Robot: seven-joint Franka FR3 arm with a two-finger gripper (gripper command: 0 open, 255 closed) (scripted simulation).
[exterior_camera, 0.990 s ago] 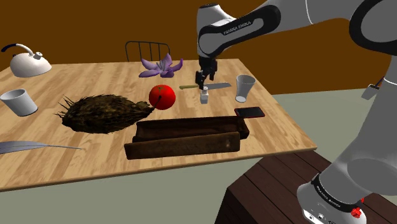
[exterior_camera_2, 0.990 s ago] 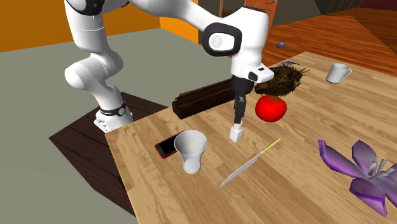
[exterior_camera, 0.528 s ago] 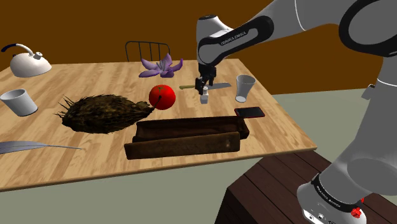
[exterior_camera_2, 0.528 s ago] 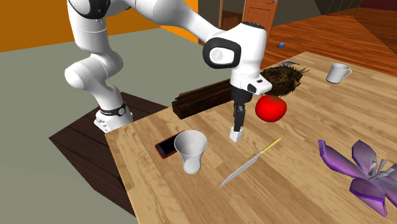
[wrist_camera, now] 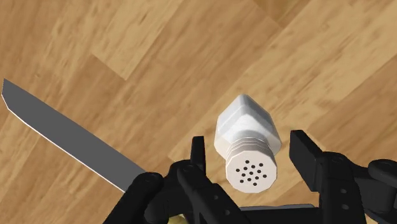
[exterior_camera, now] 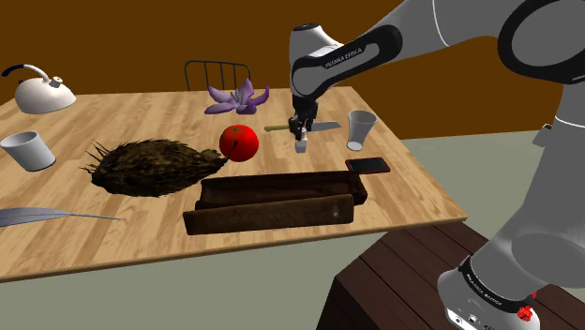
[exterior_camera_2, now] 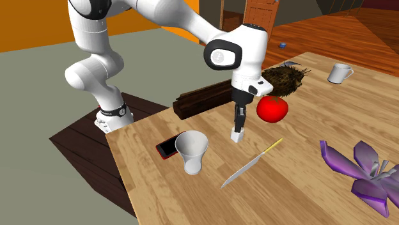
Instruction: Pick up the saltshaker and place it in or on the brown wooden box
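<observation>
I think this is a home: I see a wooden table (exterior_camera: 141, 117), a kettle (exterior_camera: 37, 91), a chair (exterior_camera: 217, 73) and a wooden door (exterior_camera_2: 259, 11).

- Table (exterior_camera: 141, 234): light wooden planks.
- Chair (exterior_camera: 217, 73): dark thin-framed back, behind the table's far edge.
- Brown wall (exterior_camera: 112, 37); orange wall (exterior_camera_2: 32, 22).
- Grey floor (exterior_camera_2: 38, 96); wooden floor (exterior_camera_2: 332, 29) beside a wooden door (exterior_camera_2: 259, 9).

Shoulder view, mid-frame: white faceted saltshaker (exterior_camera: 301, 145) between red tomato (exterior_camera: 239, 142), left, and white cup (exterior_camera: 360, 130), right; brown wooden box (exterior_camera: 272, 217) below.
</observation>
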